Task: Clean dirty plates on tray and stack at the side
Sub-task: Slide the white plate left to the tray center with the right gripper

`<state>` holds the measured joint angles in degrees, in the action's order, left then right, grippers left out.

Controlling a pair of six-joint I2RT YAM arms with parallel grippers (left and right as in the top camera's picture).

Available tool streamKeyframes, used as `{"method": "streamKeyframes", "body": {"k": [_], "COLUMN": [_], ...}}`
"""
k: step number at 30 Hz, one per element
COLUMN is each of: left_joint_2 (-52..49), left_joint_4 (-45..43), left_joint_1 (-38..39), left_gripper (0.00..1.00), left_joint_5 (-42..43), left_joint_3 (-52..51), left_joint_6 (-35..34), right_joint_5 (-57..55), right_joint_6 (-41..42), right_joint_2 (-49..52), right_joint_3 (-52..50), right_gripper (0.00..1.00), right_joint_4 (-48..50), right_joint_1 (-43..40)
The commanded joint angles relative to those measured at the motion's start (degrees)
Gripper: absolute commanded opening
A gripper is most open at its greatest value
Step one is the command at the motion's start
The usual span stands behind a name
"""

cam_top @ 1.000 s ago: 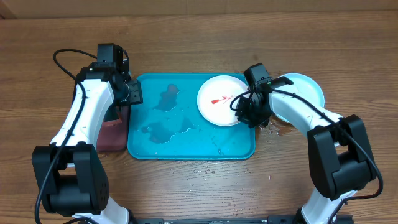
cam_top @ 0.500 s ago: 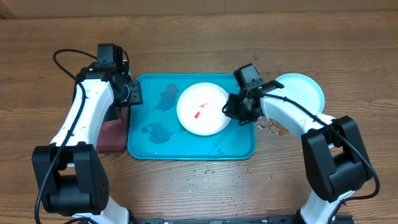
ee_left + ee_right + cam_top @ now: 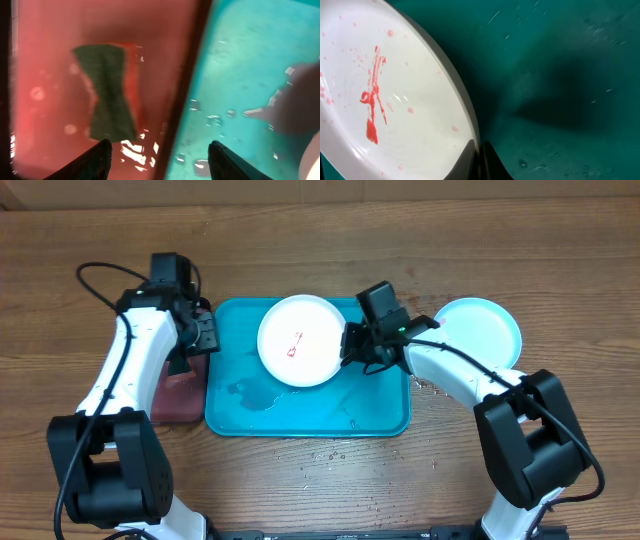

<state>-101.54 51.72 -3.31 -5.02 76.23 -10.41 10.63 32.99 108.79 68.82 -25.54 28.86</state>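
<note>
The right arm reaches from the near right side of the table (image 3: pixel 500 240) across the teal tray (image 3: pixel 380 405), elbow bent and wrist turned toward the tray's middle. The right gripper (image 3: pixel 350 345) is pinched almost closed on the rim of the white plate (image 3: pixel 300 340). In the wrist view its two fingers (image 3: pixel 492 162) meet on either side of the plate's edge with only the rim's thickness between them. The plate extends away from the fingertips to the arm's left, with its red smear (image 3: pixel 372 95) on the upper face near the centre. It casts a dark shadow on the tray floor just beyond the fingers. Seen from overhead, the plate's far edge overlaps the tray's rear rim. The light blue plate (image 3: pixel 485 325) lies on the table behind this gripper, beside the arm's forearm and off the tray.

The left arm stretches forward along the table's left side, with its wrist bent inward toward the tray. The left gripper (image 3: pixel 203 335) hangs with its fingers (image 3: pixel 97 160) spread wide and nothing between them. The dark rim of the dark red tray (image 3: pixel 175 395) runs diagonally across the gap between them. Beyond one fingertip a green sponge (image 3: pixel 106 92) lies on that tray's wet pinkish floor. Beyond the other fingertip is the teal tray's surface, dotted with water drops (image 3: pixel 215 120).
</note>
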Motion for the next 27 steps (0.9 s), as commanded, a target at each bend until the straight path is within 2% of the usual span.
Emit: {"method": "streamKeyframes", "body": {"k": [1, 7, 10, 14, 21, 27], "left_joint_2": [1.14, 1.14, 1.11, 0.98, 0.48, 0.48], "left_joint_4": [0.31, 1.18, 0.85, -0.7, -6.05, -8.59], "left_joint_1": [-3.23, -6.05, -7.04, -8.15, -8.31, -8.31], "left_gripper": [0.64, 0.64, 0.64, 0.64, 0.64, 0.65], "left_joint_5": [0.66, 1.2, 0.48, 0.35, 0.55, 0.55], "left_joint_3": [0.42, 0.24, -0.35, -2.45, -7.45, -8.37], "left_joint_6": [-1.38, -1.42, -4.28, -8.13, -8.04, -8.02], "right_joint_5": [-0.76, -5.14, -5.2, -4.81, -4.83, -5.05], "right_joint_6": [-1.14, -6.4, -7.37, -7.54, -7.5, -10.95], "right_joint_2": [-2.05, -2.05, -2.05, -1.92, -0.96, 3.19], "right_joint_3": [0.7, 7.63, 9.77, 9.88, 10.51, 21.55], "right_gripper": [0.04, 0.04, 0.04, 0.04, 0.04, 0.04], "right_joint_4": [-1.46, -11.37, -14.82, -15.45, -13.42, -23.93], "right_joint_1": [1.62, 1.73, 1.73, 1.99, 2.36, 2.14]}}
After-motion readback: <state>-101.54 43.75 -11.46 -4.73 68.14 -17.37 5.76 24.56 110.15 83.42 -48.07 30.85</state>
